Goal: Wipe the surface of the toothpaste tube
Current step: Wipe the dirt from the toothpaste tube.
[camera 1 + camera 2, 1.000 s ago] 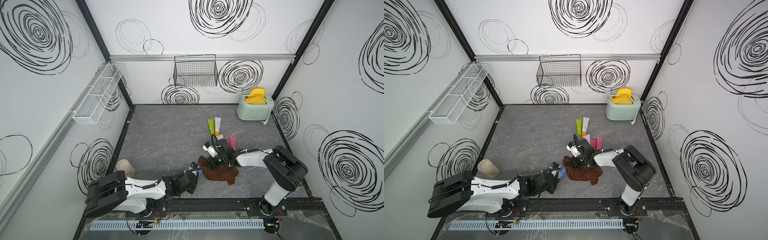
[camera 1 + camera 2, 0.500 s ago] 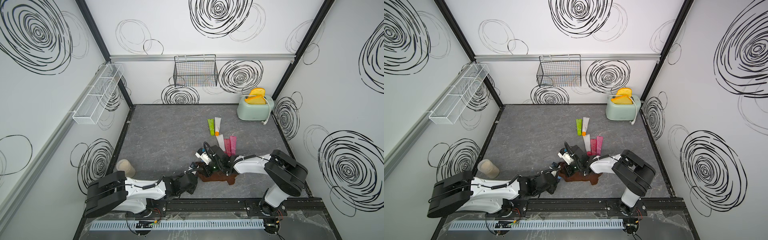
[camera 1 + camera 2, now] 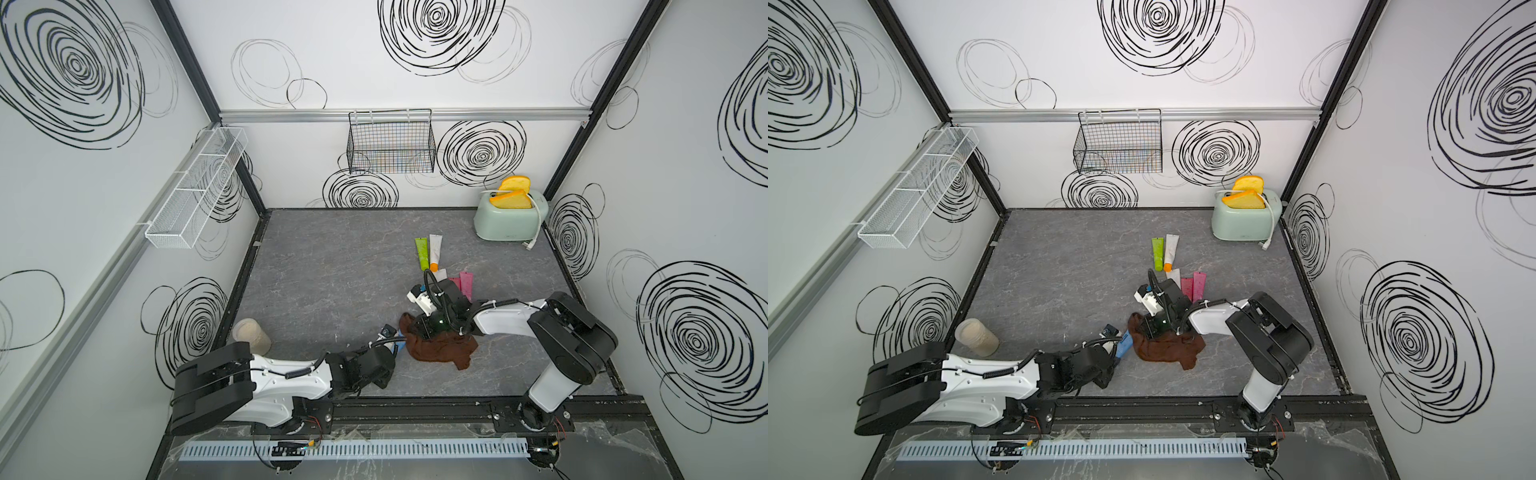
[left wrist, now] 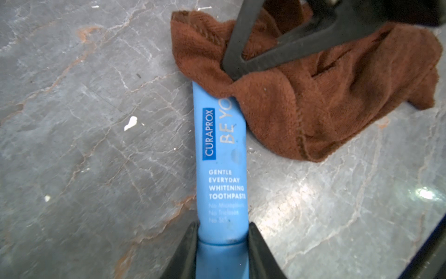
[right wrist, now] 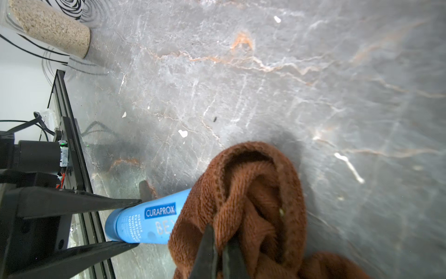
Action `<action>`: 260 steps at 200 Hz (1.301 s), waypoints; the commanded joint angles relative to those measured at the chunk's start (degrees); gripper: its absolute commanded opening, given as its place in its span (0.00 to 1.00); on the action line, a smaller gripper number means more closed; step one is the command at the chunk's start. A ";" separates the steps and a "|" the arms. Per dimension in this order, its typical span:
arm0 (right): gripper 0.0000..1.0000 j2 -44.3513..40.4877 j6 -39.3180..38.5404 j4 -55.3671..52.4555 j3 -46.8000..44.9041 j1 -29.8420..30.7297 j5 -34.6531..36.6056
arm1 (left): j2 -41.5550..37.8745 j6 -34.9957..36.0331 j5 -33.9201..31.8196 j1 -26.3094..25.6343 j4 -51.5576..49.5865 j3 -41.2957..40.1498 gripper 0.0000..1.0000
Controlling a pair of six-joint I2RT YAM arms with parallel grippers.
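A blue toothpaste tube (image 4: 222, 169) lies low over the grey floor. My left gripper (image 4: 223, 229) is shut on its cap end. A brown cloth (image 4: 313, 101) is bunched over the tube's far end and hides it. My right gripper (image 5: 220, 241) is shut on a fold of that cloth (image 5: 253, 200), just beside the tube (image 5: 144, 222). In both top views the cloth (image 3: 440, 349) (image 3: 1167, 349) sits near the front, between the two arms. Only a bit of blue tube (image 3: 1125, 347) shows at its left edge.
Behind the right arm lie a green tube (image 3: 422, 253), a white tube with an orange cap (image 3: 434, 251) and pink tubes (image 3: 465, 284). A mint toaster (image 3: 505, 218) stands at the back right. A beige jar (image 3: 251, 336) stands by the left wall. A wire basket (image 3: 390, 143) hangs on the back wall.
My right gripper has dragged the cloth leftward and toward the front, over the tube's end and back to about where it was. The left arm and the tube have stayed put.
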 commanded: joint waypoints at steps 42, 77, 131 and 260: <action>0.00 -1.15 4.02 0.25 -0.80 10.13 0.53 | 0.61 0.48 -0.59 -0.52 -0.23 1.04 0.00; 0.00 1.12 1.58 -1.00 -0.21 5.60 1.50 | 0.62 0.50 -0.67 -0.46 -0.18 1.03 0.00; 0.00 2.14 -1.27 -4.69 1.19 -1.65 6.57 | 0.61 0.50 -0.81 -0.48 -0.31 1.02 0.00; 0.00 1.11 3.51 0.89 -2.02 4.28 0.78 | 0.57 0.37 -0.93 -0.18 -0.44 1.04 0.00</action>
